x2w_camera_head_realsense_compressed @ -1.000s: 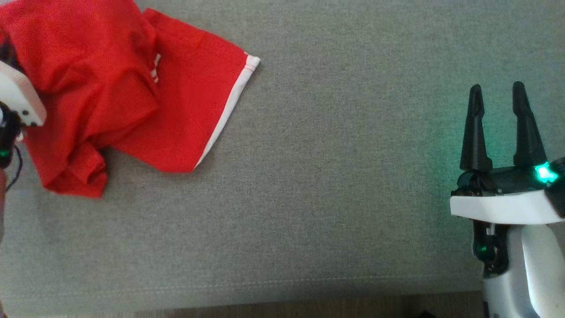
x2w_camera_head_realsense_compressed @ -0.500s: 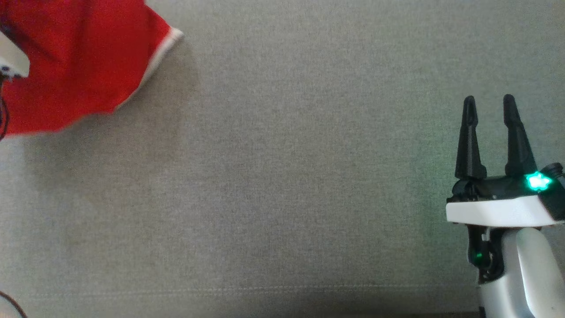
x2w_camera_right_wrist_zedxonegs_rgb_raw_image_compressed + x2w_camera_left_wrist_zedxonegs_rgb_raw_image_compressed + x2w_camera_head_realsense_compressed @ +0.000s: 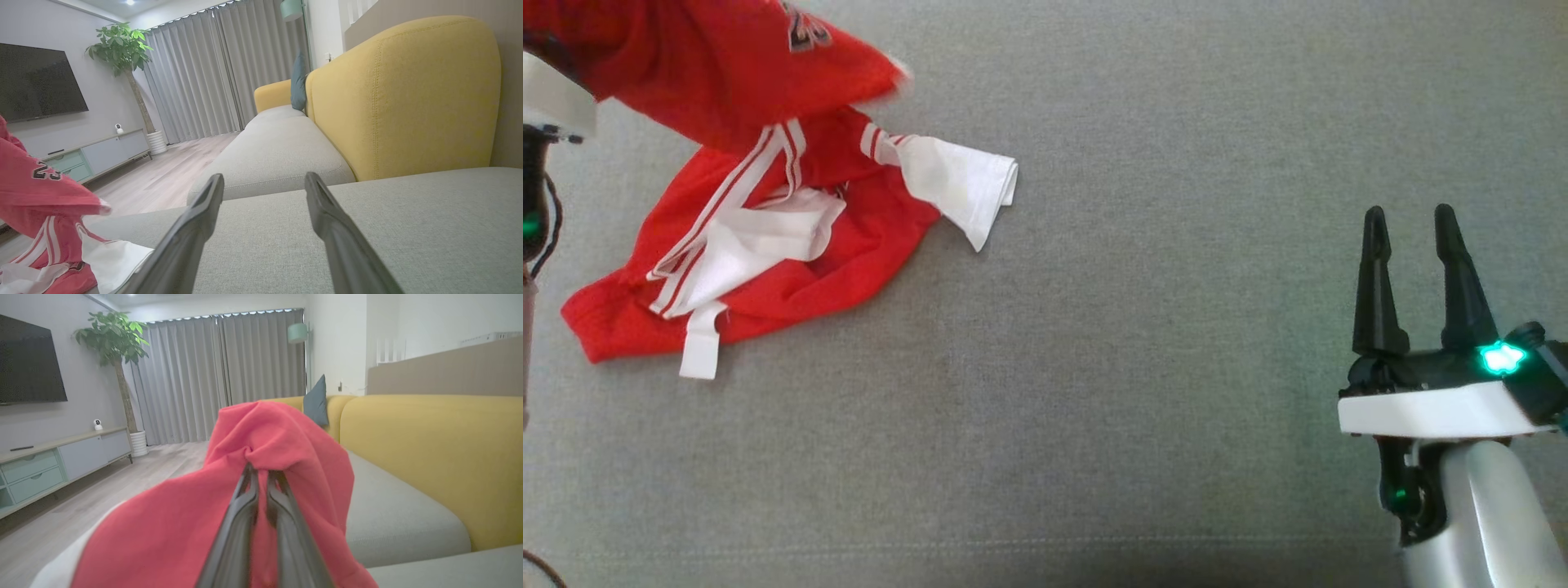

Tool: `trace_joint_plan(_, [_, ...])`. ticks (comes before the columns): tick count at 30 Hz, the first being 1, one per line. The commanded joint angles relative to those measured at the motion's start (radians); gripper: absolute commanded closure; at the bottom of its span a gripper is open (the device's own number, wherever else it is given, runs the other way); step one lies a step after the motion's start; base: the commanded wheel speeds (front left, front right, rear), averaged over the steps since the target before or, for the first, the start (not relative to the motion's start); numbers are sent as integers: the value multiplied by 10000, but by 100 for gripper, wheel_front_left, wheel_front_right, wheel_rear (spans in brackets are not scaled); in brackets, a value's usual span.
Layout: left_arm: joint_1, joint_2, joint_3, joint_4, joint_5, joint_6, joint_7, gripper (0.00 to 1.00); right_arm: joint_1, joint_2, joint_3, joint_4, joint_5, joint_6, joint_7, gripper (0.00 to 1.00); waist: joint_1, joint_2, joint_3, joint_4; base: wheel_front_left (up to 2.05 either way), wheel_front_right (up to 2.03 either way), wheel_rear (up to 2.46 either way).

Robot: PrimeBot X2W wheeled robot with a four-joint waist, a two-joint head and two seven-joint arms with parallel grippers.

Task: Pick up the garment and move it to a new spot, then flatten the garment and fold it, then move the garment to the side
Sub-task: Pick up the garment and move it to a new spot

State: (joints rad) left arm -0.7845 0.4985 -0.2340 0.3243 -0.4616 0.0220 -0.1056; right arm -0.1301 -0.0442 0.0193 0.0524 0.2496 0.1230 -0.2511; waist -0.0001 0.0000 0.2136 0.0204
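Observation:
The garment [image 3: 768, 245] is a red jersey with white stripes and white trim. Its lower part lies crumpled on the grey cushion [image 3: 1135, 367] at the upper left of the head view. Its upper part [image 3: 727, 73], with a dark number print, hangs raised from my left arm's white wrist [image 3: 551, 102]. In the left wrist view my left gripper [image 3: 259, 470] is shut on a bunched fold of the red garment [image 3: 286, 449], which drapes over both fingers. My right gripper [image 3: 1409, 216] stands open over bare cushion at the lower right, far from the garment; its fingers [image 3: 204, 212] hold nothing.
The cushion's front seam runs along the bottom of the head view. A yellow sofa backrest [image 3: 400, 94] rises beyond the cushion, with a teal pillow [image 3: 316, 402] further on. A wooden floor, a TV cabinet [image 3: 49, 465] and a potted plant lie past the garment's side.
The left gripper has raised the garment, and its white-striped underside now lies unfurled on the cushion. The head camera has shifted. The right gripper has stayed open.

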Motion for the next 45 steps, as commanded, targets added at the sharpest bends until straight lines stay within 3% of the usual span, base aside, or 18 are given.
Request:
trace_joint_plan(1, [-281, 607, 605, -795, -82, 222, 29, 100, -17, -60, 238, -249, 88, 77, -107, 0, 1, 0, -89, -15, 0, 0, 0])
trace_joint_plan(11, [215, 356, 365, -2858, -208, 567, 532, 100, -11, -60, 349, -239, 184, 77, -107, 0, 1, 0, -409, -341, 0, 0, 0])
trace_joint_plan(17, [273, -86, -296, -3797, -94, 689, 984, 100, -45, -60, 421, -299, 261, 77, -107, 0, 1, 0, -559, -985, 0, 0, 0])
trace_joint_plan(26, [-140, -1371, -1558, -3986, 39, 829, 1341, 100, -247, -60, 545, -524, 474, 77, -107, 0, 1, 0, -322, -2494, 0, 0, 0])
trace_joint_plan(35, [-703, -3091, -2997, -2272, 256, 695, 1011, 100, -533, -60, 436, -868, 963, 77, -107, 0, 1, 0, 428, -4118, 0, 0, 0])
trace_joint_plan(37, [-862, -3348, -3256, -1586, 453, 681, 780, 0, -568, -60, 447, -923, 1084, 77, -107, 0, 1, 0, 566, -4337, 0, 0, 0])
trace_joint_plan(41, [-1024, -3589, -3412, -272, 602, 654, 239, 0, -602, -60, 453, -1023, 1244, 77, -107, 0, 1, 0, 758, -4515, 0, 0, 0])
trace_joint_plan(45, [-972, -3613, -3278, 470, 467, 582, -321, 0, -532, -60, 321, -1074, 1173, 77, -107, 0, 1, 0, 766, -4182, 0, 0, 0])
